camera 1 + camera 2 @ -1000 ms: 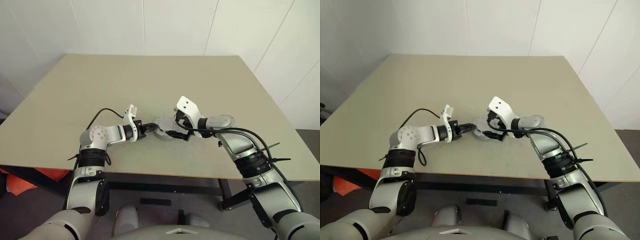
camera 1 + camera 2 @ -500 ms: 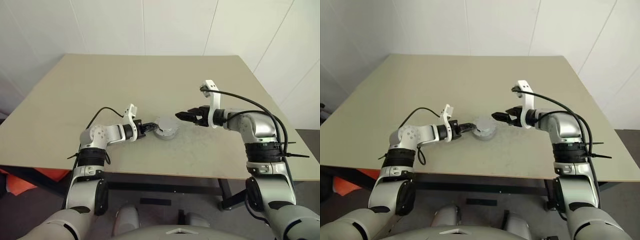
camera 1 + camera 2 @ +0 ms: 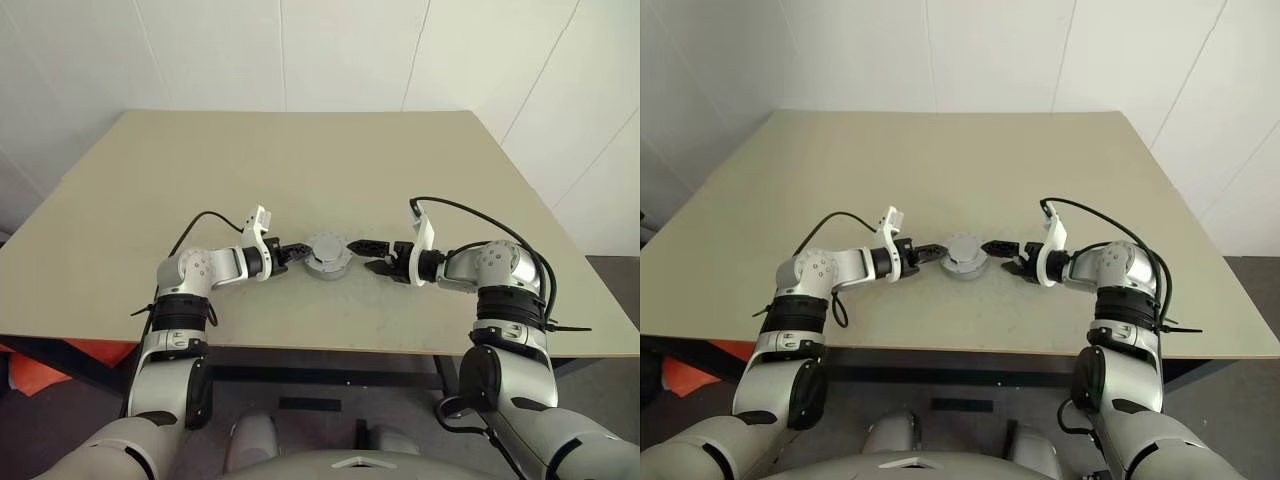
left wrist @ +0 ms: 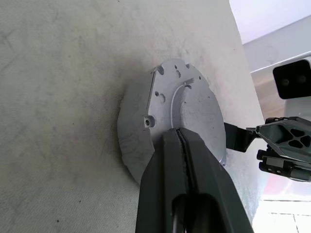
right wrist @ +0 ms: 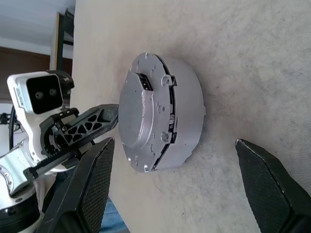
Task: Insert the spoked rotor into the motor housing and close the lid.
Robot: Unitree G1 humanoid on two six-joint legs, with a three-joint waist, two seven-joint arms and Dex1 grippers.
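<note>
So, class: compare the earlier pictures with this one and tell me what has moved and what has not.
The right claw, which was on the motor housing a second ago, let go, swung away to the right, rolled over, and now faces it again, open and just clear. The left claw stayed shut at the lid's left edge; the housing kept its place on the table.

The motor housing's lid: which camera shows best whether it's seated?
The right wrist view: the lid and housing appear side-on, seam visible. The left wrist view shows the lid's face behind the shut left gripper; the head views show it small.
</note>
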